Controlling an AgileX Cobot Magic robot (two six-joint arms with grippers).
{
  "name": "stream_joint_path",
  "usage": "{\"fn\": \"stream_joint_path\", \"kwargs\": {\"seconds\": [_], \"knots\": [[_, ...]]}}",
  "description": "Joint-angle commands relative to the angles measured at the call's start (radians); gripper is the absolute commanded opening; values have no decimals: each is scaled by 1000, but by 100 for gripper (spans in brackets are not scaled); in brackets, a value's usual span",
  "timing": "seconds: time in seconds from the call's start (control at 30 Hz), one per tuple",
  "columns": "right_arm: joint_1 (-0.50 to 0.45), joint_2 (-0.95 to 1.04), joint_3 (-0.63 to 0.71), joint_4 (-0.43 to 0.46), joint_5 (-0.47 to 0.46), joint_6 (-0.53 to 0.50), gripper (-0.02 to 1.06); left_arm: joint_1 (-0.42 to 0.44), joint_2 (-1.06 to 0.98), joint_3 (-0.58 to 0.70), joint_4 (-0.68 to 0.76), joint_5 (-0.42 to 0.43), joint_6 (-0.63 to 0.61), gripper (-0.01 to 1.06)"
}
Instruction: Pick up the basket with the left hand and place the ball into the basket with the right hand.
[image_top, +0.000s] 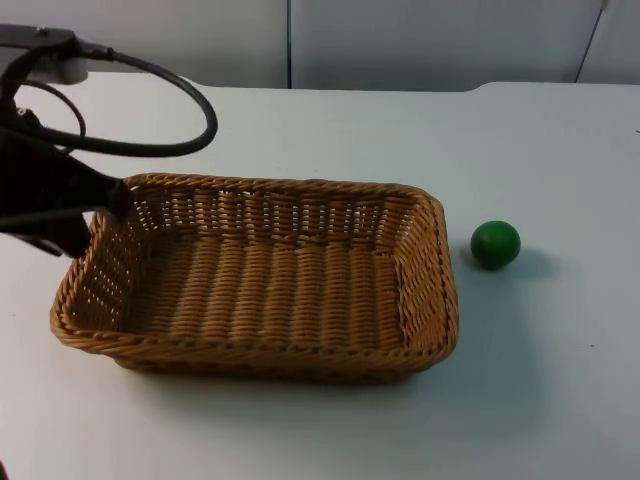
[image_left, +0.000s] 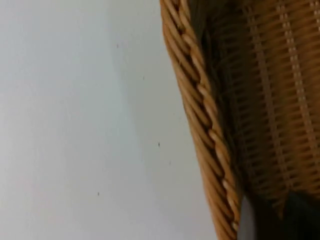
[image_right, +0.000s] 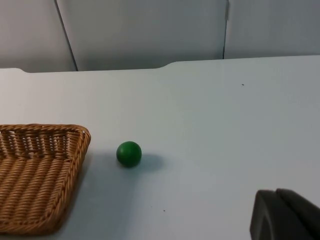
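**Left tool at basket rim, ball loose on desk**

- basket (image_top: 260, 280): rectangular wicker, sits near the middle of the desk (image_top: 320, 430), long side running left-right. Nothing inside it. Casts a shadow along its front edge; can't tell if it's flat on the desk or slightly raised.
- left tool (image_top: 105, 205): at the basket's left short wall, at the rim near the back-left corner. Left wrist view shows the braided rim running to the left of the dark fingertips (image_left: 257, 220), one finger on the inner side of the wall. Slightly open and still opening, fingers not pinching the wicker wall.
- ball (image_top: 495, 244): green, on the desk just right of the basket's right short wall, near its back-right corner. Small gap between them, not touching. Shadow falls to its right.
- right tool (image_right: 285, 215): one dark fingertip visible in the right wrist view, well apart from the ball, holding nothing. It is fully closed. Right arm waits off toward the desk's right side.
- grey partition wall (image_top: 420, 40) along the desk's back edge.
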Motion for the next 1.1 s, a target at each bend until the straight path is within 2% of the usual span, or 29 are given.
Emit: {"fn": "stream_joint_path", "kwargs": {"seconds": [0.0, 0.07, 0.1, 0.17, 0.2, 0.47, 0.97, 1.07], "knots": [[-8, -5, 3, 4, -8, -3, 0, -7, 16, -44, 10, 5, -7, 31], [-8, -5, 3, 4, -8, -3, 0, -7, 28, -76, 15, -9, -7, 48], [-8, -5, 3, 4, -8, -3, 0, -7, 28, -76, 15, -9, -7, 48], [-8, -5, 3, 4, -8, -3, 0, -7, 43, -106, 15, -24, -7, 59], [-8, -5, 3, 4, -8, -3, 0, -7, 52, -114, 21, -37, -7, 60], [-8, -5, 3, 4, -8, -3, 0, -7, 136, -124, 35, -120, -7, 60], [-8, -5, 3, 4, -8, -3, 0, 16, 282, -131, 61, -141, -7, 60], [-8, -5, 3, 4, -8, -3, 0, 16, 297, -131, 54, -141, -7, 51]]}}
